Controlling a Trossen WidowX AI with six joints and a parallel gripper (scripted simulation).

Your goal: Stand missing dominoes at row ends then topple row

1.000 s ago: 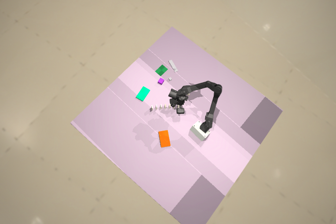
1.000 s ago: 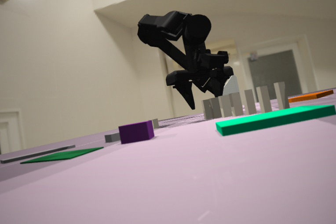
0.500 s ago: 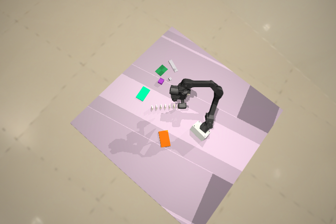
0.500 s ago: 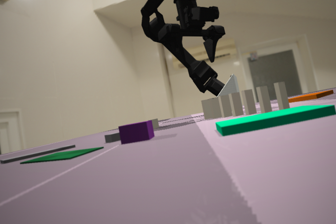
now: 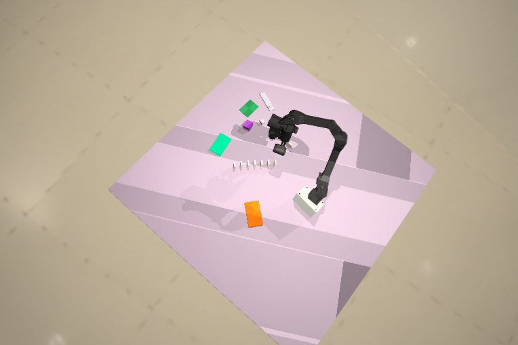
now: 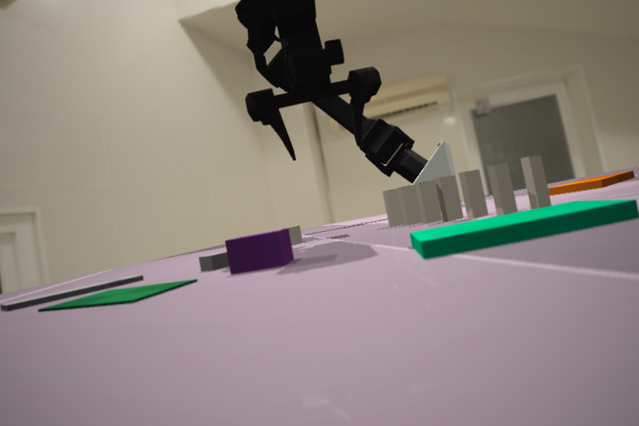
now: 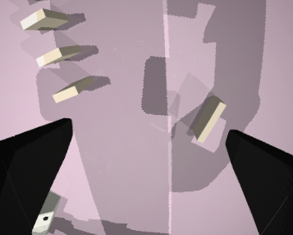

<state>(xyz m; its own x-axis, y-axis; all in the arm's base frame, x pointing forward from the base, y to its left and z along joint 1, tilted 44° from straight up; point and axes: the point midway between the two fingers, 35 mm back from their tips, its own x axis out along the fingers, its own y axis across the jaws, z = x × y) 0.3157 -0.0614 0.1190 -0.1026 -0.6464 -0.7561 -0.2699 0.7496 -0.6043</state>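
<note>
Fingers spread wide on the gripper (image 7: 148,180), gripping nothing — hovering above a loose domino (image 7: 209,118) lying beside the standing domino row (image 5: 254,163), seemingly lining up to grasp it.
</note>
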